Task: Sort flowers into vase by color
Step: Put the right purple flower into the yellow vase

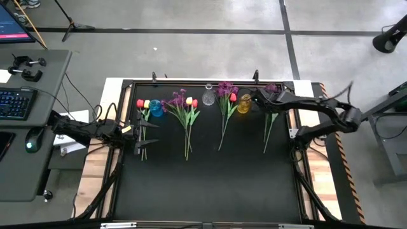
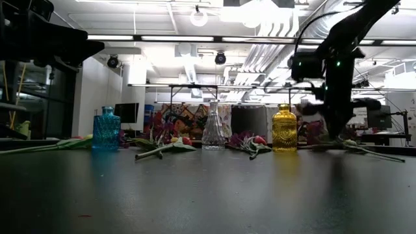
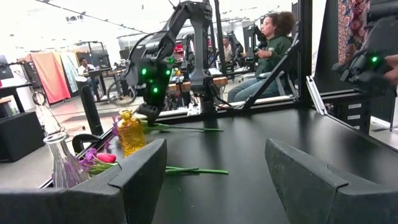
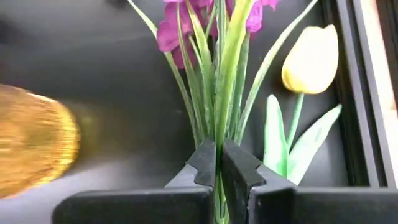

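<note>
Overhead shot of a black tabletop (image 1: 210, 184) w/ two dark robot arms. Right gripper (image 4: 217, 163) has its jaws clenched on the green stems of a bushy purple artificial blossom sprig (image 4: 205, 25), low on the stalks; blossoms fan out beyond the jaw tips. A small yellow artificial tulip (image 4: 311, 59) lies just beside the jaws, not gripped as far as can be seen. The amber-yellow textured glass vase (image 1: 244, 104) stands near the jaws on the other side.

Left gripper (image 3: 211, 174) waits w/ jaws released and spread wide, nothing between them, beside the red and yellow tulips near the blue glass vase (image 1: 156, 108). A clear glass vase (image 1: 208, 97) stands between blue and amber ones. More flowers lie flat along the row.

Step in hand, by my read: the grasp on the purple sprig is just made. Next move prob. calls for lifting it clear, tipping stems downward, and steering them into a narrow vase neck.

Hard to tell: how many stems the jaws caught, and which vase is meant for purple. Amber vase is blurred in the right wrist view.
</note>
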Motion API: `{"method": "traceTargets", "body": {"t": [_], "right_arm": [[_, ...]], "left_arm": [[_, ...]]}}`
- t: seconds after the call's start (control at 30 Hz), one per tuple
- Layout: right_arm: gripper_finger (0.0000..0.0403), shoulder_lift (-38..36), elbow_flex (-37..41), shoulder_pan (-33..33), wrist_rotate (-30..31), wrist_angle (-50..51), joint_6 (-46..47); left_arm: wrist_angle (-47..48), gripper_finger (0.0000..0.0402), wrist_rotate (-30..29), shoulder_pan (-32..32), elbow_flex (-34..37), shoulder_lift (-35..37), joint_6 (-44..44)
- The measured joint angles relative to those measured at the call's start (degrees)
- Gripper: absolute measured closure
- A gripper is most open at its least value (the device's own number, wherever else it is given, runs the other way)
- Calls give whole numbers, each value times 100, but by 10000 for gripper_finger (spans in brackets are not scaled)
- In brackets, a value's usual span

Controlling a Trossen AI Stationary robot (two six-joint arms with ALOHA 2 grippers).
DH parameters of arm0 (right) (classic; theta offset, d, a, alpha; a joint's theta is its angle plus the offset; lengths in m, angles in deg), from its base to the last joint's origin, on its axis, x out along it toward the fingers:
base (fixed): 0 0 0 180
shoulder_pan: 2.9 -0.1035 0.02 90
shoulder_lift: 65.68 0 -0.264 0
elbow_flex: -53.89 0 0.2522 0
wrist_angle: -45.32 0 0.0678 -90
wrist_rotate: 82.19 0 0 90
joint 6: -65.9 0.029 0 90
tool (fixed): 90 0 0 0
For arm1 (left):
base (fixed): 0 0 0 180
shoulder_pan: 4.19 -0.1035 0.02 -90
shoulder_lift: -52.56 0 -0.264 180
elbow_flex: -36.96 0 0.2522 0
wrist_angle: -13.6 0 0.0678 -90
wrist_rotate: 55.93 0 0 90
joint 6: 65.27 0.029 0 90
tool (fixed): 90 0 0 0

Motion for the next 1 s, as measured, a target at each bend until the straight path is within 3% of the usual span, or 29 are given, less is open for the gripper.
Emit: {"method": "traceTargets", "body": {"t": [0.3,0.5,0.73,0.9,1.0], "right_arm": [[402,-1426,0,-184,333,-2,-3],[402,-2202,0,-361,1009,-354,-411],[403,-2729,0,-743,1142,-2656,-1862],[403,-2614,-2,-1269,1137,-4533,-3401],[403,-2480,-2,-1526,1496,-5229,-4161]], "left_arm": [[-1,140,1,1,0,0,0],[0,140,1,0,0,0,0],[0,140,1,2,0,-1,0],[0,140,2,0,-1,0,0],[0,140,1,1,0,-1,0]]}}
